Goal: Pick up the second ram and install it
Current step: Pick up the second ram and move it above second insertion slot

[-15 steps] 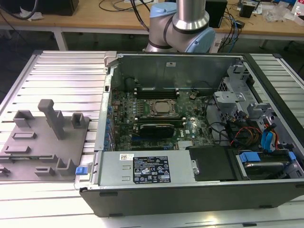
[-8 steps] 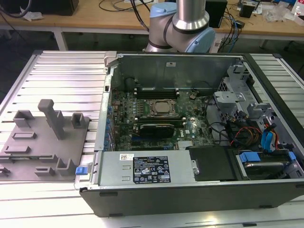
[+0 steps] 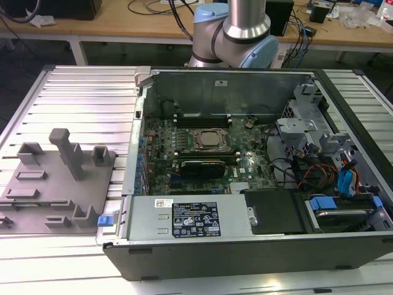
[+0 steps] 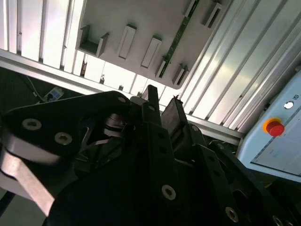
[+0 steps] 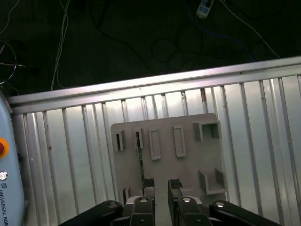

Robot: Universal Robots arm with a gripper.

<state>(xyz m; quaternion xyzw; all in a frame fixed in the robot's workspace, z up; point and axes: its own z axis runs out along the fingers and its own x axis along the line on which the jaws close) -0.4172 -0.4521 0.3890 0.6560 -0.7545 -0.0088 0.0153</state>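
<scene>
A thin green ram stick (image 5: 139, 155) stands on edge in a slot of the grey fixture plate (image 5: 188, 165), and the same ram stick (image 4: 176, 42) runs across the plate (image 4: 141, 19) in the second wrist view. My gripper (image 5: 162, 183) hovers well above the plate, a little to one side of the stick. It is open with a narrow gap, and nothing sits between its black fingertips (image 5: 148, 182). The gripper (image 4: 163, 101) is also seen from behind. In the exterior view the fixture plate (image 3: 37, 196) lies to the left of the open computer case (image 3: 245, 153).
The motherboard (image 3: 202, 147) lies inside the case, with drive bays and cables (image 3: 331, 172) on the exterior view's right. The arm's base (image 3: 233, 31) stands behind the case. A teach pendant with a red button (image 4: 274, 127) lies beside the ribbed metal table (image 5: 70, 155).
</scene>
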